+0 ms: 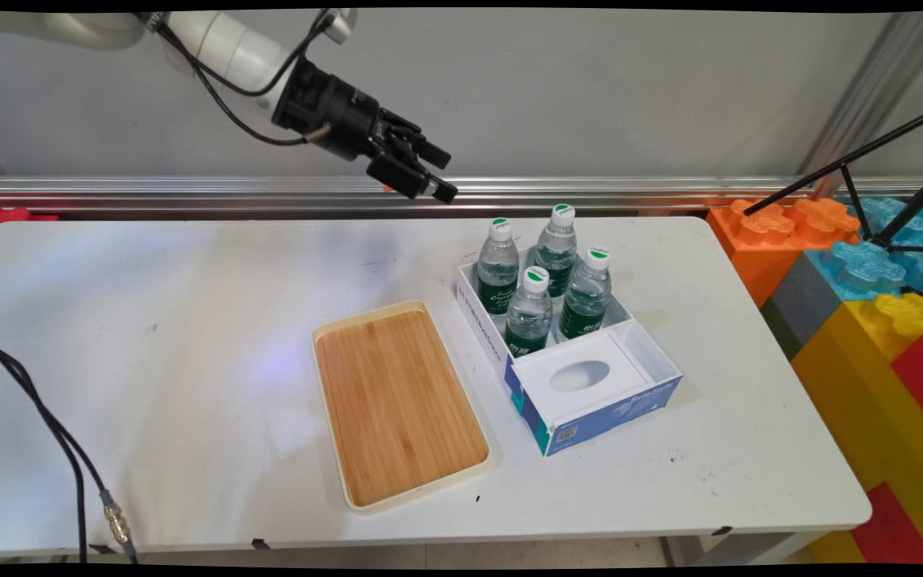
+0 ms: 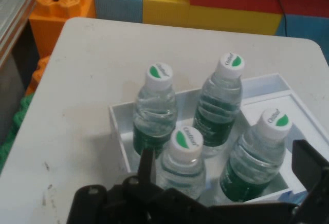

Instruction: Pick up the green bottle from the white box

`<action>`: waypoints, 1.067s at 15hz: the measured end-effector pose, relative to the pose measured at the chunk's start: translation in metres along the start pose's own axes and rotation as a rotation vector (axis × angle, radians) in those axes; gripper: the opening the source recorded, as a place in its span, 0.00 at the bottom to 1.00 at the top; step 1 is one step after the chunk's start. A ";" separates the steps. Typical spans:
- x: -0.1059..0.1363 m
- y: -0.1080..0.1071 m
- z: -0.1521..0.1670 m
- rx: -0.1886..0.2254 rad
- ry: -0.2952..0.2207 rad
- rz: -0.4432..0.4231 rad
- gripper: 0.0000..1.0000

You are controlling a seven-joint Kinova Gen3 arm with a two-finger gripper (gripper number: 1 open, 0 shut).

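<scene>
Gripper (image 1: pixel 428 172) hangs in the air above the table's (image 1: pixel 149 320) far edge, tilted down toward the right, its two fingers spread apart with nothing between them; in the hand view one finger (image 2: pixel 146 165) rises at lower left and the other sits at the right edge, with the bottles lying between and beyond them; nearest to the gripper, lower and to its right, stands an open white box (image 1: pixel 590 377) with blue printed sides; its far compartment holds four clear water bottles with green labels and white caps, all upright and close together; the far-left bottle (image 1: pixel 497 268), the far-right bottle (image 1: pixel 558 248), the near-left bottle (image 1: pixel 529 312) and the near-right bottle (image 1: pixel 587 294) form a tight square; the box's near part carries a white insert with an oval hole (image 1: pixel 579 375); just beside the box on its left lies a wooden tray (image 1: pixel 397 401) with a pale rim, bare, flat on the table; large coloured building blocks (image 1: pixel 870 304) in orange, blue, yellow and red are stacked off the table's right side; black cables (image 1: pixel 53 433) trail over the table's left near corner.
</scene>
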 end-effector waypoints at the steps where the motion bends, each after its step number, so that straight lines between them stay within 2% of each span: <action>1: 0.000 -0.005 -0.003 -0.003 0.002 -0.001 1.00; 10: -0.006 -0.030 -0.019 -0.021 0.010 -0.006 1.00; 16: -0.023 -0.045 -0.023 -0.043 0.018 0.004 1.00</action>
